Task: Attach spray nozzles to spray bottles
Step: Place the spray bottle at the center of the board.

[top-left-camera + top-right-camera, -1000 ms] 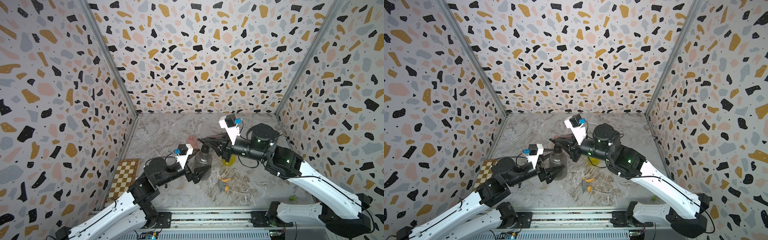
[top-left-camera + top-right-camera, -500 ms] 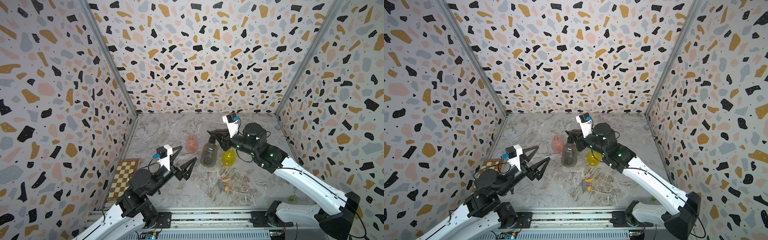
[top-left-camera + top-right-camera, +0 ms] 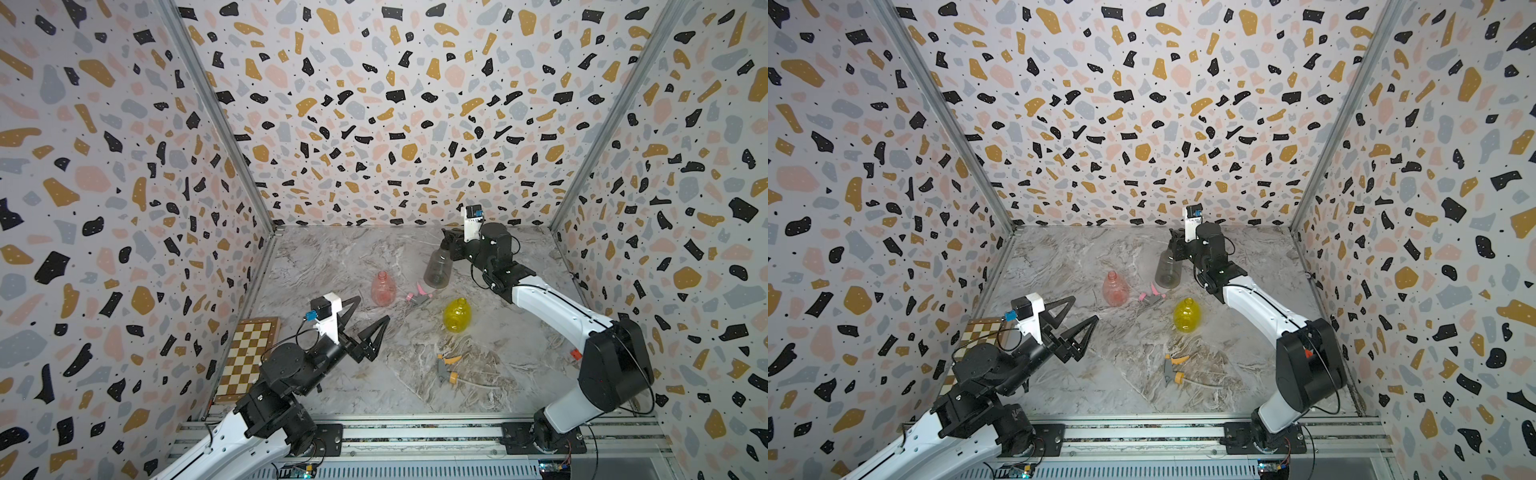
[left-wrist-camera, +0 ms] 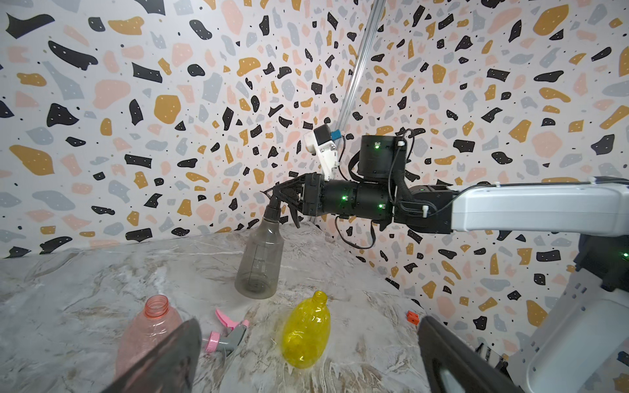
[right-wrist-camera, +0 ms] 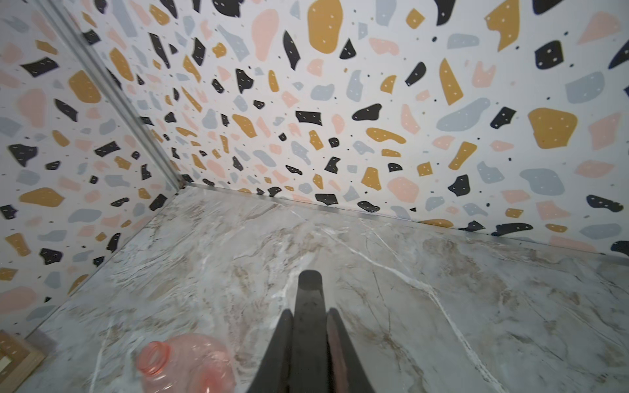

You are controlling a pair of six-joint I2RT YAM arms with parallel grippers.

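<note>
Spray bottles and nozzles are spread over the marbled table (image 3: 332, 257), and a chessboard (image 3: 249, 357) lies along its left edge. Over the near-left part of the table hovers the left gripper (image 3: 371, 309), its jaws spread wide with nothing between them; its fingers (image 4: 163, 360) frame the left wrist view. Reaching toward the back wall, the right gripper (image 3: 449, 244) is pinched tight on the black nozzle (image 4: 272, 212), which sits on the neck of the smoky grey bottle (image 3: 435, 272). That bottle leans slightly, and I cannot tell whether its base rests on the table. Near the middle the yellow bottle (image 3: 457, 314) stands upright with its neck open, apart from the grey one. To its left the pink bottle (image 3: 381, 288) stands upright, also uncapped. Between the pink and grey bottles the pink-and-grey nozzle (image 3: 419, 296) lies on its side. Nearer the front lies the grey nozzle with the yellow collar (image 3: 446, 368), its thin tube trailing to the right
</note>
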